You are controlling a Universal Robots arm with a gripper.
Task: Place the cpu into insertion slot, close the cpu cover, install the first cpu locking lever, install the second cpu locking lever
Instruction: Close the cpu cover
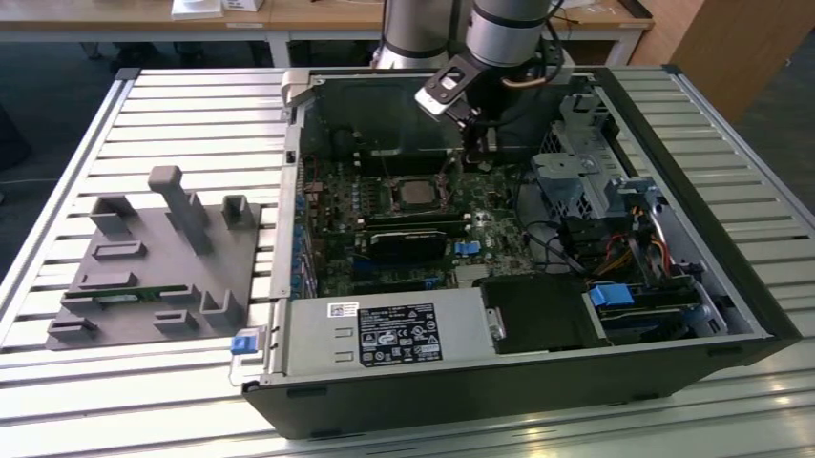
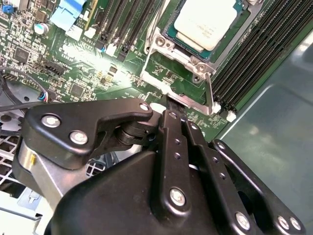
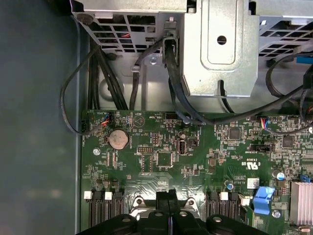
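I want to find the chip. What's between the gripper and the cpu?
In the second wrist view, the metal edge of the cover and a strip of green board lie between the gripper and the cpu.

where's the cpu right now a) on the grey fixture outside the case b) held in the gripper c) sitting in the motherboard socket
c: in the second wrist view the cpu lies flat in the motherboard socket, apart from the gripper at the socket's edge
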